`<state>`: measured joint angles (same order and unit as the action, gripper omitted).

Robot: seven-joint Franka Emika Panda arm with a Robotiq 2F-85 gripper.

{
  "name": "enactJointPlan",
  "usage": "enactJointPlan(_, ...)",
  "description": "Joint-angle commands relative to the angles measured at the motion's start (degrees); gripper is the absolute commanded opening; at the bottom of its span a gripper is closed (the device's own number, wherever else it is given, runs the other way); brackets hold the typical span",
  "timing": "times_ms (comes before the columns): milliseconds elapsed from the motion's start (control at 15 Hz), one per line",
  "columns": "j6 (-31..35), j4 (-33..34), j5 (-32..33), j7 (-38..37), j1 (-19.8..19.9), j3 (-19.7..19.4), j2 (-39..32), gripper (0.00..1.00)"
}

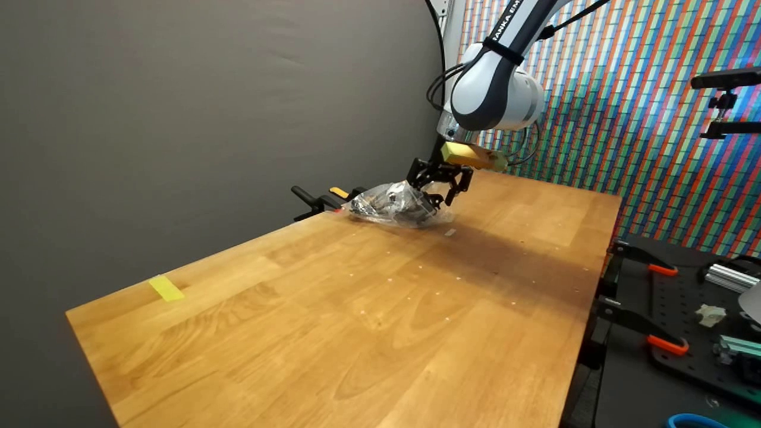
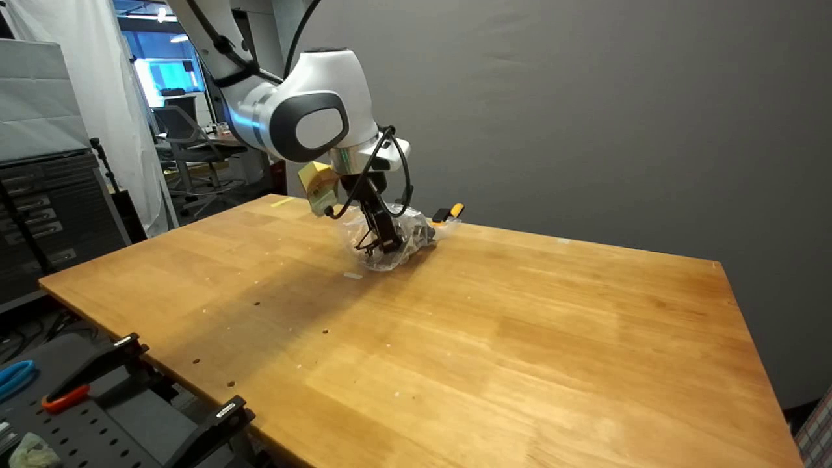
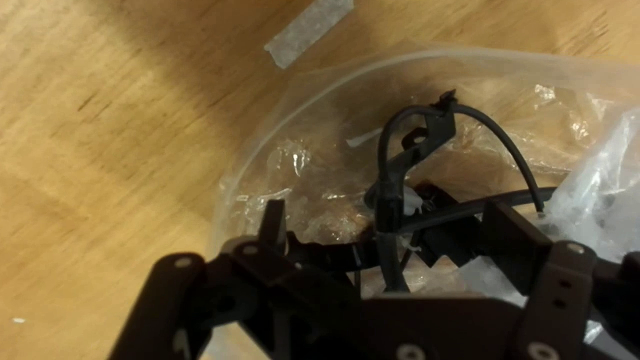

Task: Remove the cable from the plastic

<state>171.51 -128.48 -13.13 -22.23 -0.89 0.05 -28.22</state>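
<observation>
At far left in the wrist view, bare wood of the worktop; next, toward the top, a strip of whitish tape, near the rounded rim of a clear plastic bag. Farther right, standing over the bag, the gripper, with jaws well apart and clamped on nothing; contact with the bag, not discernible. Between the jaws, the dark bundled cable, lying within the outline of the bag, itself on the worktop near the edge beside a grey backdrop in both exterior views; whether under plastic or bare at the upper loop, impossible to tell. At far right, crumpled film, partly hiding the cable. Step in hand, by judgement: taking hold of the cable for withdrawal. For a sound grasp, centre the jaws on the thick bundled section, lower with one jaw to either side, and close gradually, keeping loose film out of the pinch. Then draw slowly toward the bag's mouth, not identifiable here. Expect dragging of the lightweight film; in that case, pull low along the worktop rather than straight up.
</observation>
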Motion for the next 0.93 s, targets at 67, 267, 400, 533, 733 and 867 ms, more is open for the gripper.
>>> enactJointPlan(67,1.7,2.62,-1.9,1.53,0.59,0.64,-1.39,0.71)
enactJointPlan(267,1.89,2.84,-2.01,1.54,0.67,0.55,-1.48,0.46)
enactJointPlan(400,2.03,2.8,-1.97,1.55,0.67,0.36,-1.53,0.33)
enactJointPlan(533,2.39,2.82,-1.93,1.53,0.7,0.09,-1.8,0.17)
enactJointPlan(733,2.48,2.93,-1.41,1.47,0.34,-0.91,-2.48,0.0)
enactJointPlan(867,2.72,3.15,-1.27,1.32,0.03,-1.3,-2.81,0.03)
